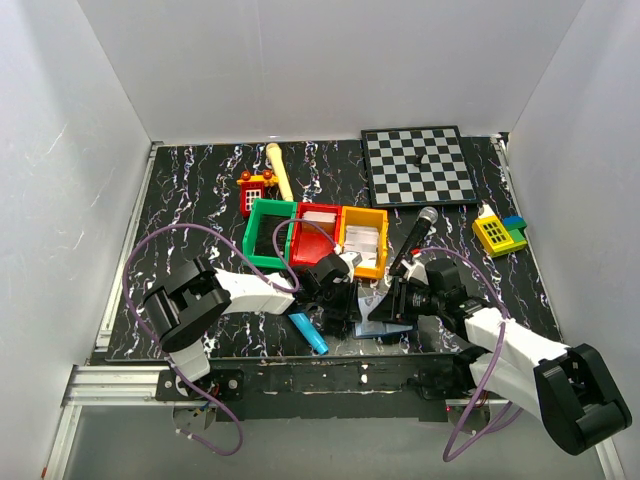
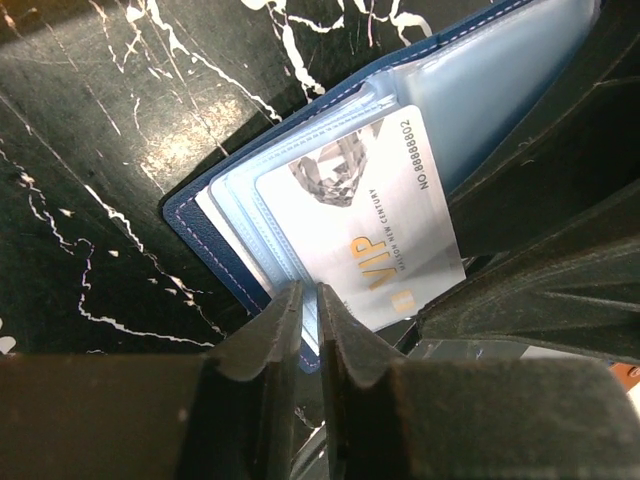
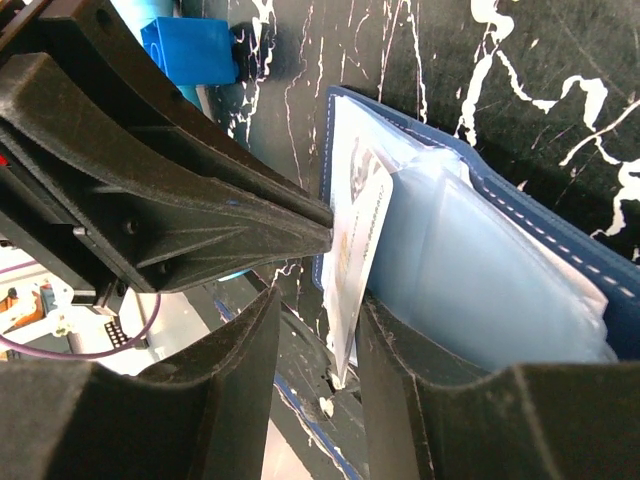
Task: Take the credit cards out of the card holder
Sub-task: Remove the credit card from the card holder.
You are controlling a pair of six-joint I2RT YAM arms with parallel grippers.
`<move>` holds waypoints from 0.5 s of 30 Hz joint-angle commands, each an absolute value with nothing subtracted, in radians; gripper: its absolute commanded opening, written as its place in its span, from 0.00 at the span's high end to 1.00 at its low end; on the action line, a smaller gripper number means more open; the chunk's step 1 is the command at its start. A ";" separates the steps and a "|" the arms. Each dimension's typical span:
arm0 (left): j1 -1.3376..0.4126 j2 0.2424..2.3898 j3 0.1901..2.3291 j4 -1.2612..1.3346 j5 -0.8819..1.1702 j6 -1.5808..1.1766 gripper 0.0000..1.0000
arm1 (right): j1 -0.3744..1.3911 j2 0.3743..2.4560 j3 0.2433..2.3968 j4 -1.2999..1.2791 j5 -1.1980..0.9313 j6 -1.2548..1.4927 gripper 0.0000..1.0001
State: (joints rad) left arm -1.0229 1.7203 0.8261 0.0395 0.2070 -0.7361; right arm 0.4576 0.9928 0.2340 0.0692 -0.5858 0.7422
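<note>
The card holder (image 2: 215, 235) is lying open on the black marbled desk (image 2: 90, 150), pale inside facing up, directly between the two end effectors. Its long axis is running from one end effector to the other. The clear sleeves (image 3: 470, 270) are fanning up from the navy cover. A white VIP card (image 2: 370, 215) is sitting in the front sleeve, its long axis pointing diagonally away from the left end effector (image 2: 309, 300), one short edge close to the fingertips.

The left end effector is closing almost fully, with only a thin gap showing. A sliver of the holder's pale sleeve edge is sitting in that gap, at the corner nearest it. The right end effector (image 3: 318, 320) is standing with its fingers apart, straddling the card's edge from the opposite side, one finger resting against the sleeves.

A cyan toy with a blue end (image 3: 190, 48) is lying just in front of the left end effector. Green (image 1: 268, 232), red (image 1: 310, 240) and orange (image 1: 372, 262) bins are standing just beyond both end effectors.
</note>
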 commanded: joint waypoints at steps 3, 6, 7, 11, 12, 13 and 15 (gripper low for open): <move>-1.022 1.695 0.796 0.018 0.176 -0.727 0.83 | 0.457 0.989 0.276 0.058 -0.589 0.719 0.57; -1.022 1.701 0.799 0.014 0.178 -0.727 0.85 | 0.457 0.983 0.278 0.054 -0.583 0.721 0.57; -1.022 1.703 0.801 0.011 0.178 -0.727 0.86 | 0.457 0.976 0.279 0.049 -0.581 0.721 0.57; -1.022 1.713 0.805 0.005 0.178 -0.729 0.94 | 0.457 0.959 0.284 0.023 -0.572 0.713 0.58; -1.022 1.713 0.807 0.006 0.176 -0.729 0.95 | 0.457 0.953 0.285 0.018 -0.571 0.712 0.57; -1.023 1.713 0.805 0.006 0.172 -0.732 0.96 | 0.456 0.947 0.285 0.012 -0.566 0.709 0.58; -1.022 1.713 0.802 0.006 0.169 -0.733 1.00 | 0.456 0.934 0.285 0.002 -0.560 0.707 0.58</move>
State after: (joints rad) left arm -1.0229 1.7161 0.8192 0.0448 0.2024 -0.7410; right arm 0.4576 0.9634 0.2398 0.0227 -0.5694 0.7277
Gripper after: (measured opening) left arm 0.034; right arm 0.426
